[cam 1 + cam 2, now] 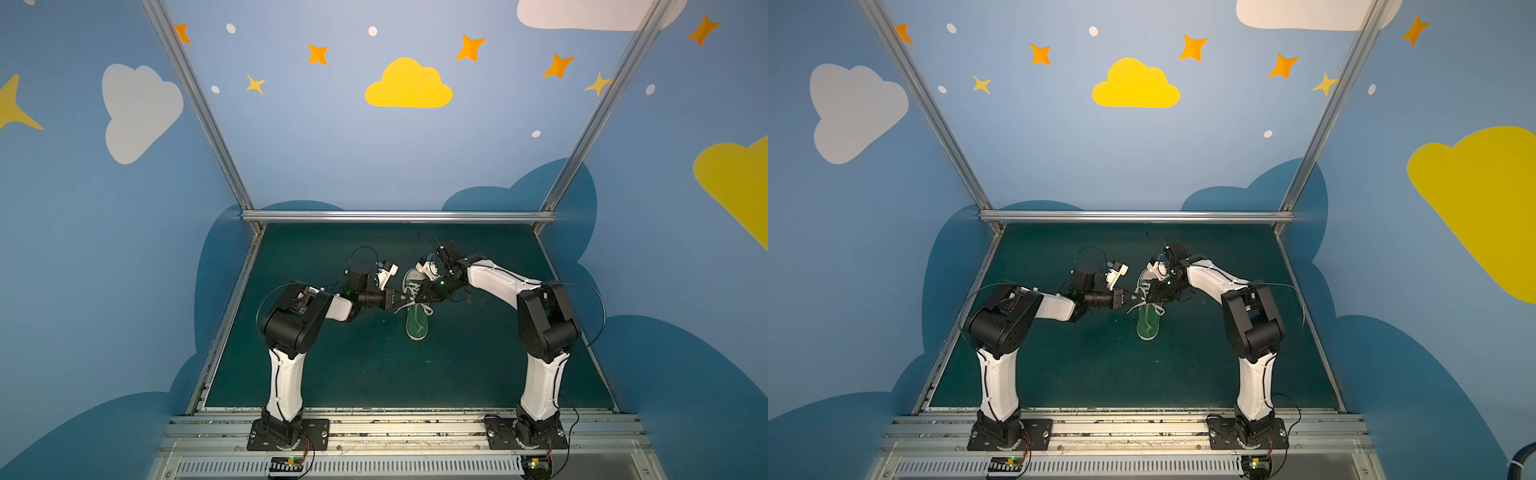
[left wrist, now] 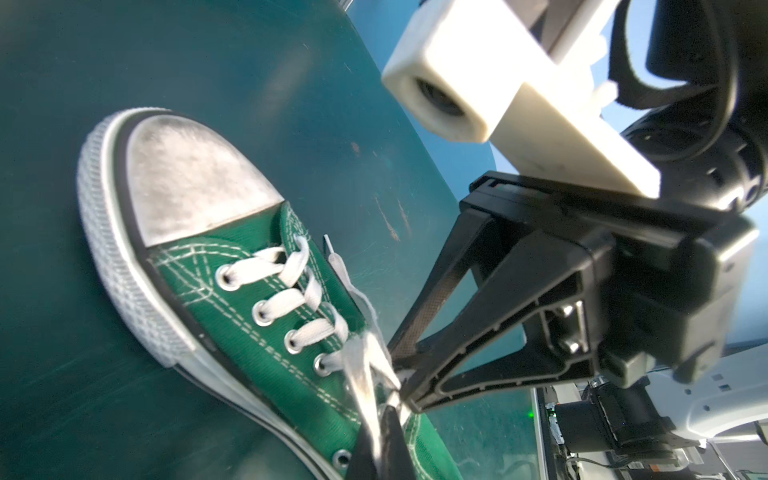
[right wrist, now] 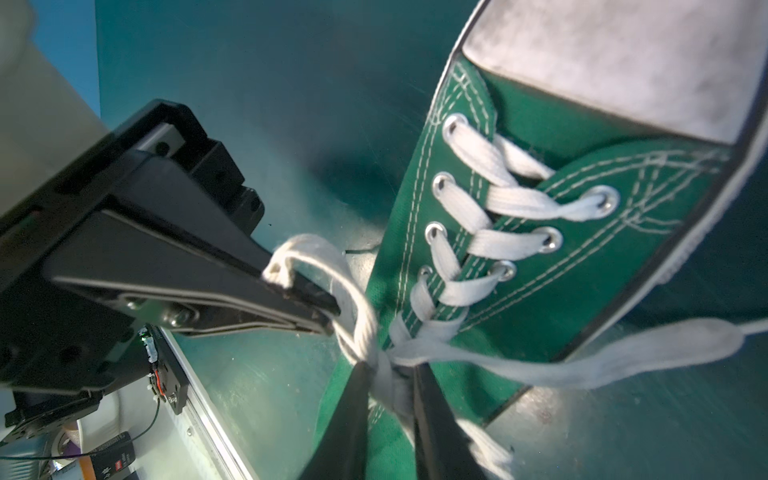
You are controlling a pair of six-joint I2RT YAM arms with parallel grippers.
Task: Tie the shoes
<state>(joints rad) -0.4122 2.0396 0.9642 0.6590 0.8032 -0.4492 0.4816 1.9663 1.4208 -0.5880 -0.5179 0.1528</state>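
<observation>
Because the shoe [image 1: 417, 326] lies on the tabletop [image 1: 353, 365] with its long axis running straight away from the robot, toe cap [image 2: 187, 178] farthest and heel nearest, the two hands meet across that axis rather than along it. The left hand [image 3: 328, 316] reaches in from the left side, clenched on a loop of the laces [image 3: 490, 232] that wraps its tip just beside the top eyelets [image 3: 424, 272]. The right hand [image 2: 405, 386] comes from the opposite side, its fingers closed narrowly on the lace crossing. Neither arm is nearer: both tips touch lace at almost the same spot. Any tightening pull, I judge, must go sideways, each hand toward its own side, square to the shoe's length, or the light shoe may swing.
</observation>
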